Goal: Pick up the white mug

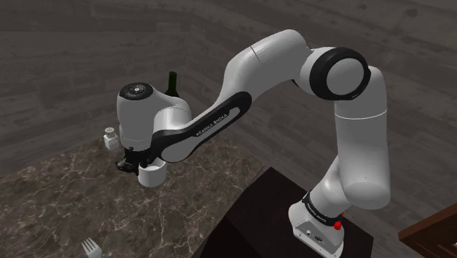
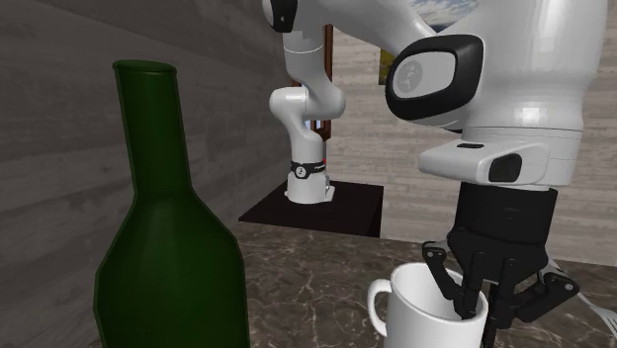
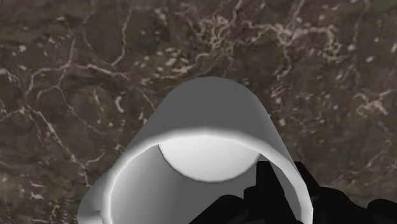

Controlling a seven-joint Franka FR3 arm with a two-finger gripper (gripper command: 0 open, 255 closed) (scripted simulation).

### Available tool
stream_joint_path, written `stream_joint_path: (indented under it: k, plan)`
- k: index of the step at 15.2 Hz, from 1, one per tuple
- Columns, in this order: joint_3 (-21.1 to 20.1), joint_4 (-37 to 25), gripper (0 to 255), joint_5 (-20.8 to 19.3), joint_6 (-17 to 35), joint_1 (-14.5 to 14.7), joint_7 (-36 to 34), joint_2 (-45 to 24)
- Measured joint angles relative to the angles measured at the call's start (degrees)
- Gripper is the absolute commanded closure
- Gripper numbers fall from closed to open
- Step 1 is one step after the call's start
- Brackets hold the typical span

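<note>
The white mug (image 1: 151, 174) stands upright under my hand on the dark marble counter (image 1: 66, 198). In the second exterior view the mug (image 2: 425, 311) shows its handle toward the green bottle, and my gripper (image 2: 480, 311) comes down on the rim at the opposite side. One black finger is inside the cup and the other outside, clasping the wall. The wrist view looks into the mug (image 3: 210, 108) from above, with the gripper (image 3: 299, 203) pinching its rim. I cannot tell whether the base still touches the counter.
A tall dark green bottle (image 2: 168, 247) stands close by the mug, behind the arm in the shoulder view (image 1: 173, 82). A small white shaker (image 1: 110, 137) sits near the counter's back edge. A fork (image 1: 91, 248) lies near the front. The dark stand (image 1: 278, 212) borders the counter.
</note>
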State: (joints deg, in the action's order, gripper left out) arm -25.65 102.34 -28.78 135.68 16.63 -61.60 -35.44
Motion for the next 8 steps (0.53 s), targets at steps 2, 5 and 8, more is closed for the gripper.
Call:
stream_joint_path:
  k: [2,5,8]
  plan:
    - [0.0,0.01,255,0.0,0.0,0.0,0.0,0.01]
    - [-0.12,0.03,255,0.16,-0.25,-0.07,0.08,0.26]
    - [-0.81,0.2,255,1.06,-1.48,-0.59,0.75,1.76]
